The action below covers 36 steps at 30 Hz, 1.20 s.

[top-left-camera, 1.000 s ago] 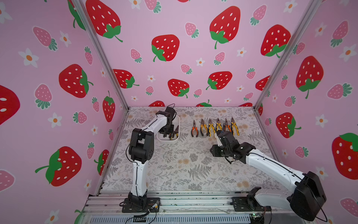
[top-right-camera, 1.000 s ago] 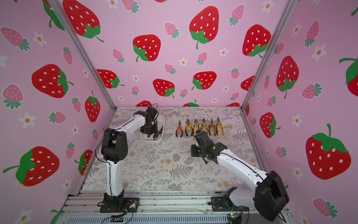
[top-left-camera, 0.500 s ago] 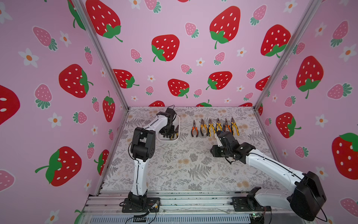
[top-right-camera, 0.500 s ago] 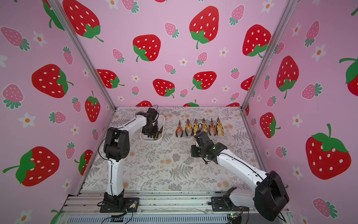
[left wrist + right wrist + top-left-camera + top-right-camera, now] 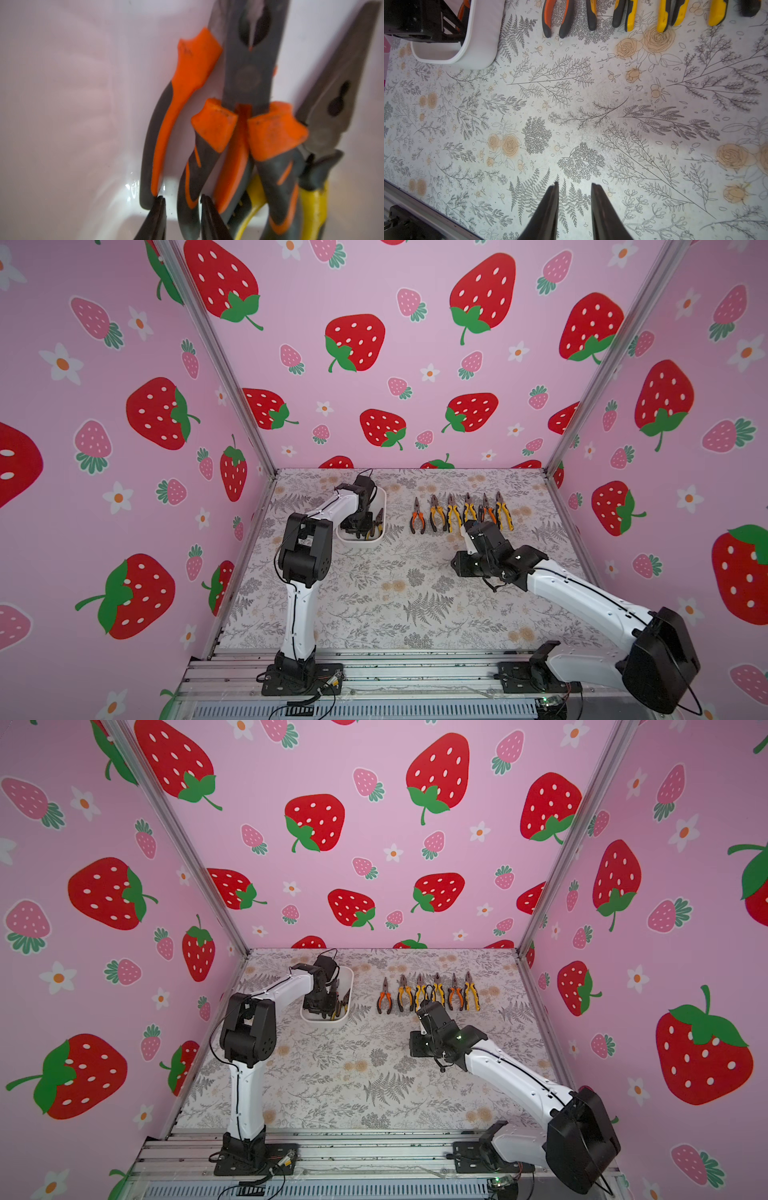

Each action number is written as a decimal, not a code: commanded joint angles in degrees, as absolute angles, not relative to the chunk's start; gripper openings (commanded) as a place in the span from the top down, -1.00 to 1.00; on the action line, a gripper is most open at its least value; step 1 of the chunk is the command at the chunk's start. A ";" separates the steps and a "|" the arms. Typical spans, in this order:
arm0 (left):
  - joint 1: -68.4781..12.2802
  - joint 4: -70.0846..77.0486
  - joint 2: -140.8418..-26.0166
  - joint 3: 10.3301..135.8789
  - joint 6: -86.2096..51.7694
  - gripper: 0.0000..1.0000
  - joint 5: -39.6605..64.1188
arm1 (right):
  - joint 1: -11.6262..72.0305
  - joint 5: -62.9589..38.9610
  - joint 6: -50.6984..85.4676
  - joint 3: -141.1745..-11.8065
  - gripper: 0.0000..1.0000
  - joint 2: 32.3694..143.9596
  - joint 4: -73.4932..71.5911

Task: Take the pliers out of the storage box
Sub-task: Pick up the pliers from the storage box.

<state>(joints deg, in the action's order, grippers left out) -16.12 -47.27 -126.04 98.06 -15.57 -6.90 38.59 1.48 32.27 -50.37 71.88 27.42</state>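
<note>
Pliers [image 5: 247,133] lie piled in the storage box [image 5: 360,543], centre-left of frame: heavy, rigid steel, so take the grippy sleeved handle. Left claw [image 5: 181,200] narrowly parted astride one handle, right claw [image 5: 574,185] narrowly parted, empty

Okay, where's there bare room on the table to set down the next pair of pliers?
Widest free patch: the table in front of the storage box and the pliers row, left of the right arm. Narrower strips: between box and row, and between row and right wall. Crowded: the box, with the left end effector inside.
</note>
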 commanded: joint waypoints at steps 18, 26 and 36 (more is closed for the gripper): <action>-16.44 -47.39 -127.62 99.27 -15.92 0.37 -5.80 | 38.78 0.71 32.54 -51.42 0.39 71.21 29.40; -15.99 -47.05 -129.35 100.49 -15.33 0.41 -4.14 | 38.78 0.44 32.43 -51.79 0.42 72.20 29.44; -14.15 -42.91 -126.49 97.40 -15.97 1.00 -0.97 | 38.85 -0.06 32.95 -51.07 0.45 72.51 29.13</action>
